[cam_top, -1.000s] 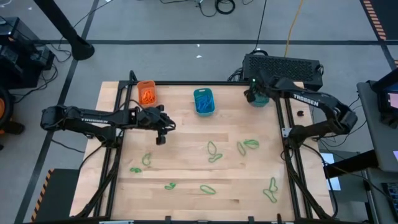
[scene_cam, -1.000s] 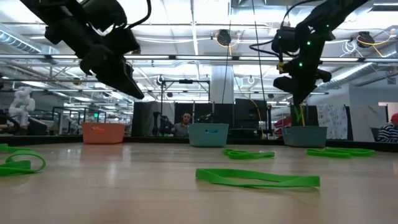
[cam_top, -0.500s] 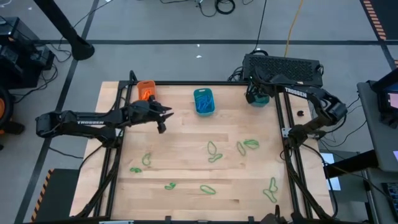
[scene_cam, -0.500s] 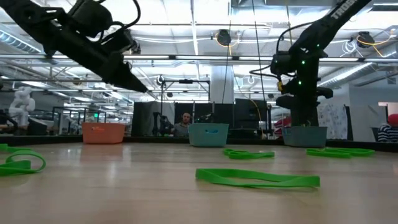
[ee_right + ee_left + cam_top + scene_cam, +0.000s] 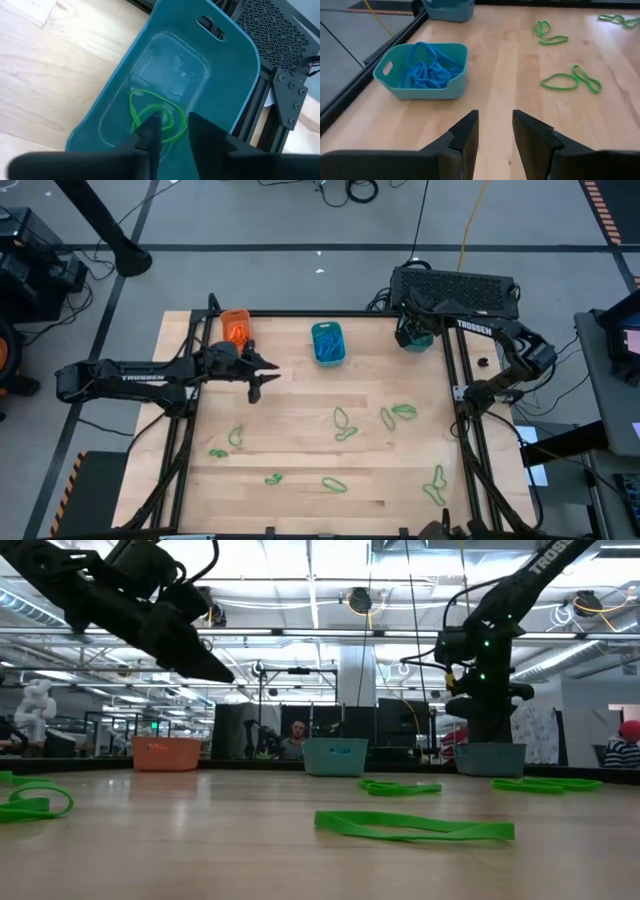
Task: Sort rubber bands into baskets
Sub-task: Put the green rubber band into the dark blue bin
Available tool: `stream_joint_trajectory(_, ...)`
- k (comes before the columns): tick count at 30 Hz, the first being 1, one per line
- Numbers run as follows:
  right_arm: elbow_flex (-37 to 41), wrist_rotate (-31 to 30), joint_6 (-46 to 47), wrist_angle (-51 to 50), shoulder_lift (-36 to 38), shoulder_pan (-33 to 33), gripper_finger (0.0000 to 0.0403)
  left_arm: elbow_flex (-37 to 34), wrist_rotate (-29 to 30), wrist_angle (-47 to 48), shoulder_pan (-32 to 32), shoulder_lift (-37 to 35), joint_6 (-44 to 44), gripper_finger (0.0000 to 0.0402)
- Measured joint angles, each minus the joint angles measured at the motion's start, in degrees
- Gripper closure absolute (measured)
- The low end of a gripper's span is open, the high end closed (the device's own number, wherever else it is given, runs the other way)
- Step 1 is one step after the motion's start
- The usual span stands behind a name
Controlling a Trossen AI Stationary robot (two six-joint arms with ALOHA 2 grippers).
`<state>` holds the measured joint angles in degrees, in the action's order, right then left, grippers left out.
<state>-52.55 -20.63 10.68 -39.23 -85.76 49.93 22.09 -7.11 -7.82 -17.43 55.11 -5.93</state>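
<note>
- The right gripper [image 5: 170, 132] is positioned directly over the far-right teal basket [image 5: 240, 65]; the fingers are seen slightly apart, with nothing clamped between them.
- A green rubber band [image 5: 152, 117] lies on the floor of that basket, just below and ahead of the fingertips, appearing free of them. It is judged that this band has been delivered.
- The left gripper [image 5: 495, 132] is held above the wood, with the fingers apart and empty.
- The middle teal basket [image 5: 422, 70], filled with blue rubber bands [image 5: 427, 70], lies ahead of the left fingers and off to one side, near but not touching.
- The orange basket [image 5: 235, 327] sits close beside the left gripper [image 5: 262, 370] in the high view.
- The loose green bands [image 5: 345, 425] remaining on the table [image 5: 300, 410] lie well apart from both grippers. Those in the centre lie roughly between the two arms; those at the front left [image 5: 235, 437] are nearer the left arm.
- Most bands are flattened into long loops; for the next pickup, the fingers are best set across the short axis.
- The surface is flat, pale wood; bands lie flush, so a low approach is judged necessary.
- An open workshop with ceiling lights is seen beyond the table [image 5: 300, 830] in the low view.
</note>
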Motion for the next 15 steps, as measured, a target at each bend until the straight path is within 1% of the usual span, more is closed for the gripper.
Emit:
stream_joint_trajectory(4, -1.58, -0.02, -0.45, -1.64, 0.00, 0.00, 0.0286, 0.00, 0.00, 1.76, 0.39, -0.08, 0.99, 0.0274)
stream_joint_trajectory(8, -5.86, 0.84, -0.90, -5.63, 0.00, -0.47, 0.0259, 0.00, 0.00, 9.42, 0.46, -1.34, 0.88, 0.0274)
stream_joint_trajectory(11, -10.43, 7.48, -0.87, -8.62, 0.00, -1.79, 0.0250, 0.00, -0.24, 14.28, 0.46, -2.34, 0.67, 0.0274)
stream_joint_trajectory(15, -15.34, 18.43, -0.87, -9.89, 0.00, -6.26, 0.0248, 0.00, -4.19, 14.91, 0.48, -3.57, 0.21, 0.0274)
